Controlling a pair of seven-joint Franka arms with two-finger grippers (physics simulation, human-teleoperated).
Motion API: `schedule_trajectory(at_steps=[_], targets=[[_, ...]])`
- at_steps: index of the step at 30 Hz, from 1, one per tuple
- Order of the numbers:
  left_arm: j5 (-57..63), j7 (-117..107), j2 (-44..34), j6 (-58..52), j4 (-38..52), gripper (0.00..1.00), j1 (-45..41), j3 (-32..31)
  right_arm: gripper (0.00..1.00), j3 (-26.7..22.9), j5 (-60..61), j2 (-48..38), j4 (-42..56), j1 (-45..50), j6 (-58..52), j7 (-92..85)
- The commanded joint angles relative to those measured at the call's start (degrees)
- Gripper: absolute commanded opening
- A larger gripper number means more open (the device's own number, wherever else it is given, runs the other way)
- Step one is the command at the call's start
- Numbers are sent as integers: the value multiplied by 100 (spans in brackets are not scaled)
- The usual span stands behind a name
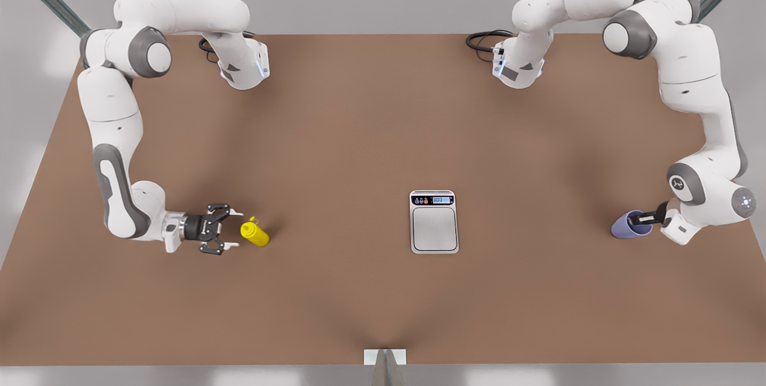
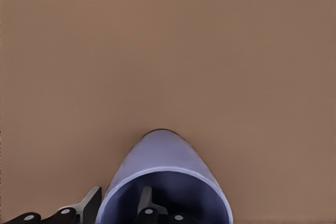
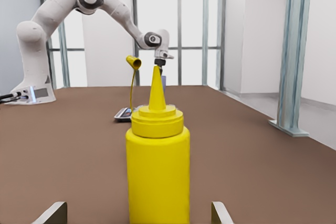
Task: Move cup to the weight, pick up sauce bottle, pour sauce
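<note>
- The brown table [image 1: 359, 134] carries everything.
- The weight [image 1: 434, 222] lies flat near its middle.
- The sauce bottle [image 1: 255, 234] stands toward the front view's left.
- The cup [image 1: 628, 225] sits far right.

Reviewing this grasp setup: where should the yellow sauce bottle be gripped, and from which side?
Grip the sauce bottle on its cylindrical body below the cap, coming level from the front view's left, where the open right gripper already faces it. The bottle stands upright.

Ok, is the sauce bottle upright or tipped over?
Upright: the sauce bottle stands on the table, nozzle pointing up, just ahead of the open right pincer's fingers, untouched.
</note>
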Motion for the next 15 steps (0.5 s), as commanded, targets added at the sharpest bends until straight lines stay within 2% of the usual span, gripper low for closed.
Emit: schedule_trajectory(at_steps=[1, 3, 15], targets=[[0, 0, -1, 0, 4, 26, 0, 0, 100, 0, 1, -9, 0, 14, 31, 0], [0, -9, -1, 0, 22, 21, -9, 0, 100, 0, 10, 0, -35, 22, 84, -9], [0, -70, -53, -26, 241, 21, -88, -9, 100, 0, 97, 53, -88, 225, 444, -53]])
